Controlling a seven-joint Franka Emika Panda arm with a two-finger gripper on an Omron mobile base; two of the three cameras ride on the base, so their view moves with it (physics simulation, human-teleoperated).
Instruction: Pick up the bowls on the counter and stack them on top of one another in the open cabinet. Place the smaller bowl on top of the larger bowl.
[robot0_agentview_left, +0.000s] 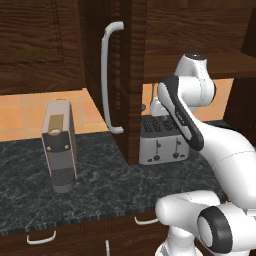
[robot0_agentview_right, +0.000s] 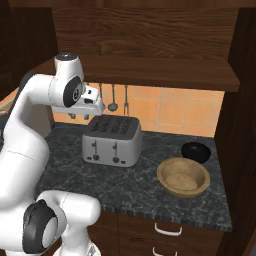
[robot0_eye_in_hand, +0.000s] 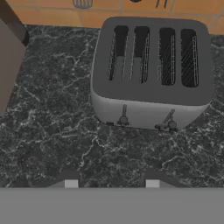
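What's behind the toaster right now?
Behind the toaster, utensils hang on the orange tiled wall. The counter strip directly behind it is hidden by its body.

Glossy black smaller bowl (robot0_agentview_right: 195, 151), marbled stone counter (robot0_agentview_right: 130, 185)

So the silver four-slot toaster (robot0_agentview_right: 111, 141) sits on the dark marbled stone bench (robot0_agentview_right: 135, 187), towards the back, close to the orange tiled wall (robot0_agentview_right: 175, 112). Off to its right, near the front edge, is the wide tan-brown bowl (robot0_agentview_right: 183, 177), and the smaller glossy black bowl (robot0_agentview_right: 195, 151) sits just behind it, near its right side. Metal utensils (robot0_agentview_right: 113, 97) hang on the wall behind the toaster. To the toaster's left, past the open dark wood cabinet door with the long pale curved handle (robot0_agentview_left: 111, 77), a tall grey coffee machine (robot0_agentview_left: 60, 145) stands on the bench. The cabinet's flat wooden shelf (robot0_agentview_right: 165, 70) runs above the toaster and both bowls. Drawers with pale handles (robot0_agentview_right: 167, 230) sit under the bench.
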